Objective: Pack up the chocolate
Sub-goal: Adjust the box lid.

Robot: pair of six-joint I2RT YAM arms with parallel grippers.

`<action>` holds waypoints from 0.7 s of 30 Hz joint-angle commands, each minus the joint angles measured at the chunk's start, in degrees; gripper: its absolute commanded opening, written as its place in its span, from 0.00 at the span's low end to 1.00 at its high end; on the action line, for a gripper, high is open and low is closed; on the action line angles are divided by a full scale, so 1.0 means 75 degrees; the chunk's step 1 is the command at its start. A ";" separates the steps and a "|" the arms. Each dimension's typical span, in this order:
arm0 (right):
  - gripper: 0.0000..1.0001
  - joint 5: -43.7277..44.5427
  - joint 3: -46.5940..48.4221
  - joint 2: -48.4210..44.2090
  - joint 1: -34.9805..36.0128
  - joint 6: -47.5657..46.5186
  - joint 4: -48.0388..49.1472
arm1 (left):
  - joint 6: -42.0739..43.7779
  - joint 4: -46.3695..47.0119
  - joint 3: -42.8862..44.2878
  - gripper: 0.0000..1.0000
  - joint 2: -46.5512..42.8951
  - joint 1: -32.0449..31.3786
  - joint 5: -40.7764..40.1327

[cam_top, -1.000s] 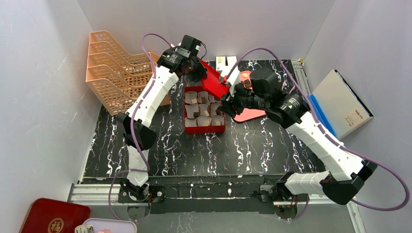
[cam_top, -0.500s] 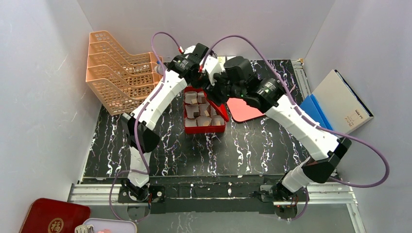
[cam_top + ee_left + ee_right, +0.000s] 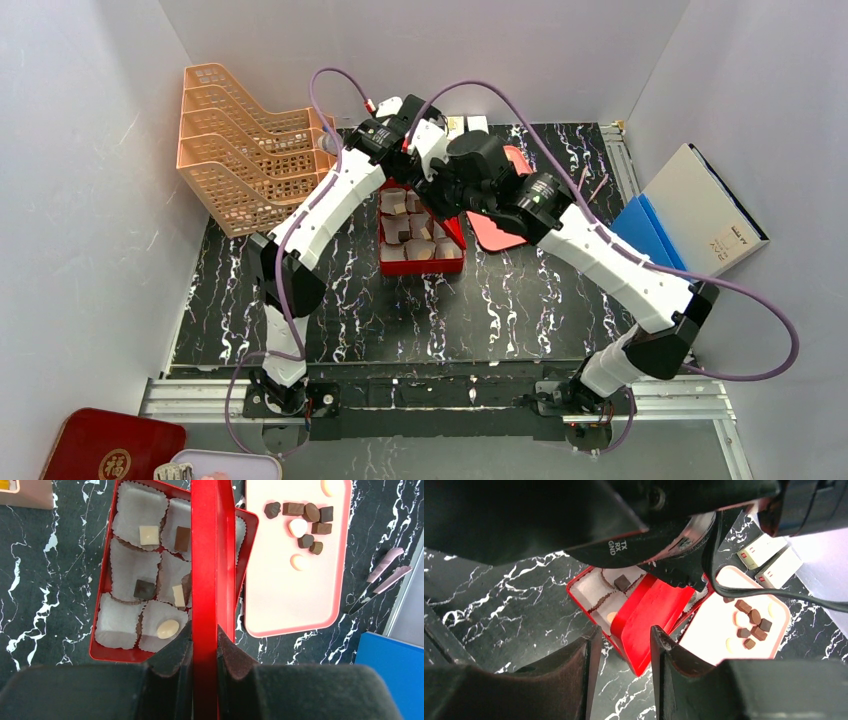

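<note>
My left gripper [image 3: 204, 630] is shut on the edge of a red lid [image 3: 205, 555], which hangs edge-on over the right side of the open red box [image 3: 102, 652]. The box holds white paper cups, several with a chocolate [image 3: 167, 628] inside. More chocolate, dark and pale [image 3: 305, 522], lies on the pink tray [image 3: 295, 600] right of the box. My right gripper [image 3: 621, 632] is open above the lid [image 3: 651, 610], with the lid's lower corner showing between its fingers. In the top view both grippers meet over the box [image 3: 420, 262], the left [image 3: 415, 170] and the right [image 3: 435, 195].
Peach wire baskets [image 3: 240, 140] stand at the back left. Two small white cartons [image 3: 769, 555] lie behind the tray. Pink-handled tongs [image 3: 380, 577] lie right of the tray. A blue and white box [image 3: 700, 215] leans at the right wall. A red tin [image 3: 105, 450] sits off the table's front left.
My right arm swung left from beside the tray to over the box. The lid in my left gripper came down and tilted over the box's right side.
</note>
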 commanded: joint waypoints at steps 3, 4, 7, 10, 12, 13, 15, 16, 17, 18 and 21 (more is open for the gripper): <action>0.47 0.0709 -0.1013 -0.0698 0.0348 0.0058 0.1325 | -0.0818 0.0684 0.0039 0.00 -0.0766 -0.0046 0.0188; 0.47 0.0809 -0.1141 -0.0784 0.0368 0.0029 0.1410 | -0.0930 0.0726 0.0141 0.00 -0.0749 -0.0024 0.0317; 0.47 0.0996 -0.1511 -0.1123 0.0415 -0.0092 0.1697 | -0.1221 0.0683 0.0584 0.00 -0.0625 0.0013 0.0552; 0.47 0.1219 -0.1897 -0.1493 0.0445 -0.0198 0.1996 | -0.1384 0.0646 0.0868 0.00 -0.0570 0.0015 0.0693; 0.47 0.1391 -0.2099 -0.1683 0.0446 -0.0292 0.2097 | -0.1440 0.0679 0.0900 0.00 -0.0593 0.0027 0.0777; 0.47 0.1464 -0.2197 -0.1754 0.0451 -0.0339 0.2129 | -0.1477 0.0676 0.0896 0.00 -0.0594 0.0033 0.0823; 0.47 0.1600 -0.2344 -0.1872 0.0453 -0.0433 0.2197 | -0.1536 0.0687 0.0870 0.00 -0.0631 0.0028 0.0930; 0.47 0.1682 -0.2412 -0.1924 0.0447 -0.0482 0.2238 | -0.1565 0.0702 0.0831 0.00 -0.0656 0.0029 0.0990; 0.47 0.1745 -0.2479 -0.1977 0.0455 -0.0531 0.2293 | -0.1574 0.0740 0.0776 0.00 -0.0694 0.0028 0.1028; 0.47 0.1810 -0.2552 -0.2019 0.0449 -0.0590 0.2348 | -0.1600 0.0786 0.0699 0.00 -0.0753 0.0032 0.1064; 0.46 0.1994 -0.2710 -0.2101 0.0452 -0.0771 0.2507 | -0.1634 0.0924 0.0461 0.00 -0.0925 0.0034 0.1205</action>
